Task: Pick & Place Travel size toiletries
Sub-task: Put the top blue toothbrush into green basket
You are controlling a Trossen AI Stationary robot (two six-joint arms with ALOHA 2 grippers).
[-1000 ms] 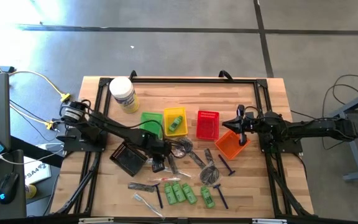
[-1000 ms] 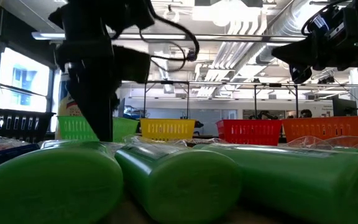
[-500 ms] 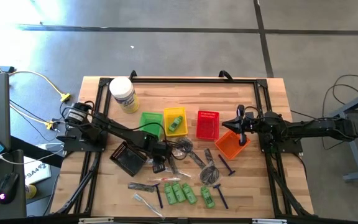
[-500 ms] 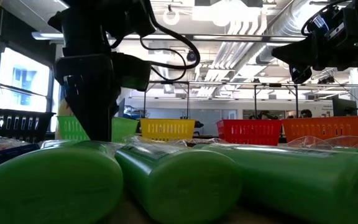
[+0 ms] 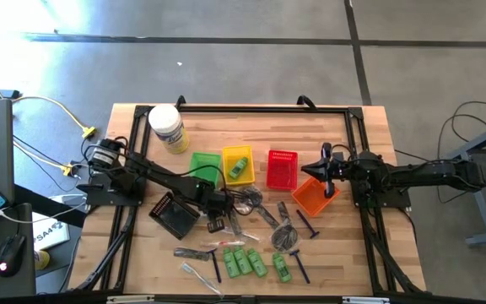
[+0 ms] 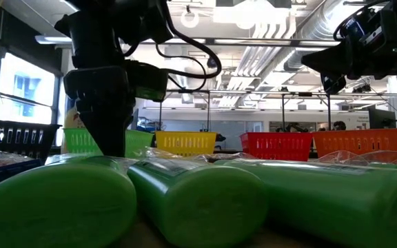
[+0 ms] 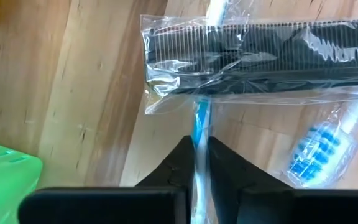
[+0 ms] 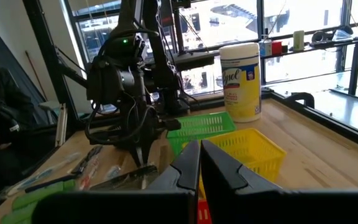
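My left gripper (image 5: 216,222) is low over the table's middle, shut on a clear-wrapped blue-and-white toothbrush (image 7: 202,118). The toothbrush's far end runs under a clear-wrapped black comb (image 7: 260,43). A second wrapped toothbrush (image 7: 312,146) lies beside it. Several green tubes (image 5: 243,260) lie in a row near the front edge, and another lies in the yellow basket (image 5: 238,165). Black razors (image 5: 308,224) lie to their right. My right gripper (image 5: 327,181) hangs shut and empty over the orange basket (image 5: 313,196). My left gripper pinches the toothbrush's thin handle (image 7: 200,146) between its two fingertips (image 7: 184,155), through the clear wrap. The fingers come from above, pointing down, one on each side of the handle. The toothbrush lies on the wood, its far end under the comb's wrap.
Green (image 5: 202,165), red (image 5: 282,169) and black (image 5: 174,215) baskets stand around the table's middle. A large white jar (image 5: 167,127) lies at the far left. Dark round flat pieces (image 5: 287,236) and more wrapped sticks (image 5: 194,253) lie toward the front.
My left gripper has closed and moved slightly down at the wrapped sticks. My right arm has kept still.
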